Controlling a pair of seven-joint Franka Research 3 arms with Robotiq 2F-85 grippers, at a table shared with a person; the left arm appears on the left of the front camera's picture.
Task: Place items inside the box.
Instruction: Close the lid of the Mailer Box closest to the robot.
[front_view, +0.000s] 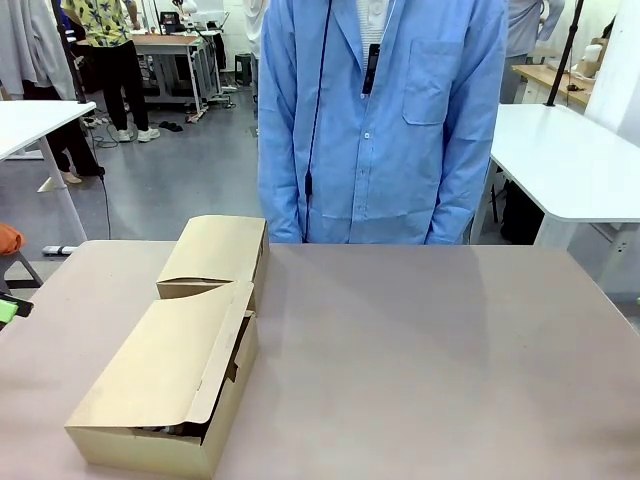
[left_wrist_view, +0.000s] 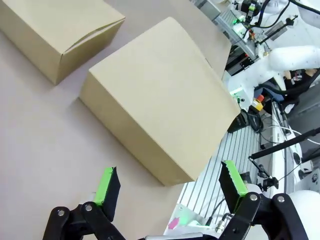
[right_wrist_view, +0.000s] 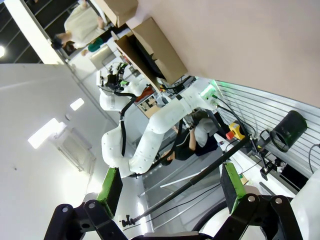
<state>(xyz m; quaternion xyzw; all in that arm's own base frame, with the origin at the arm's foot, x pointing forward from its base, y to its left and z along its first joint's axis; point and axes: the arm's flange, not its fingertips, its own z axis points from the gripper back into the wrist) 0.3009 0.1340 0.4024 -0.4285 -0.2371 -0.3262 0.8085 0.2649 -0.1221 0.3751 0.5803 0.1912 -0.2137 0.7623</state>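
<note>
Two cardboard boxes on counter (front_view: 420, 350): near box (front_view: 165, 385) flap-covered, something dark inside at its gap; far box (front_view: 215, 255) just behind it. Left hand (left_wrist_view: 170, 187) fingers apart, empty, beside near box. Right hand (right_wrist_view: 170, 187) fingers apart, empty.

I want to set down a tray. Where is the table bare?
The table is bare right of the near box and the far box, up to the person. The left side, where both boxes sit, is crowded.
</note>
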